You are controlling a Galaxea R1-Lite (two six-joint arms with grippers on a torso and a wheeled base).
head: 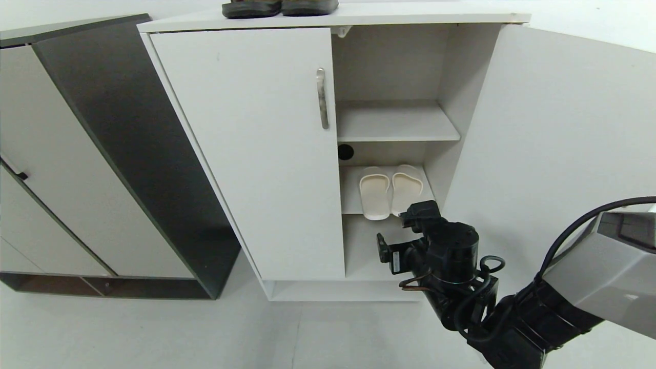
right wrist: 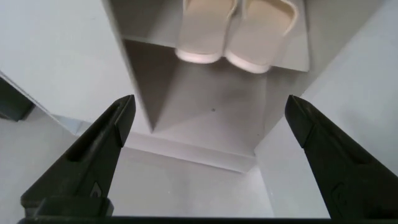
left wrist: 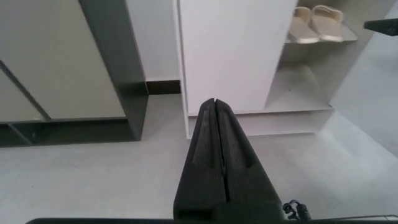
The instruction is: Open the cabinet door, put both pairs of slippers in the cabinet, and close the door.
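A white pair of slippers point(head: 390, 190) lies side by side on the middle shelf of the white cabinet point(head: 246, 154), whose right door point(head: 553, 148) stands swung wide open. A dark pair of slippers point(head: 279, 7) rests on the cabinet top. My right gripper point(head: 402, 230) hangs open and empty just in front of and below the white pair, at the level of the lowest compartment. From the right wrist, the white slippers point(right wrist: 233, 28) lie beyond the spread fingers point(right wrist: 112, 130). My left gripper point(left wrist: 214, 109) is shut, holding nothing, low over the floor facing the cabinet, with the white slippers point(left wrist: 317, 23) farther off.
The cabinet's left door with its metal handle point(head: 322, 97) is closed. A grey and dark cabinet point(head: 128, 154) stands close on the left. The upper shelf point(head: 394, 123) and bottom compartment point(head: 364, 251) hold nothing. Bare floor point(head: 205, 333) lies in front.
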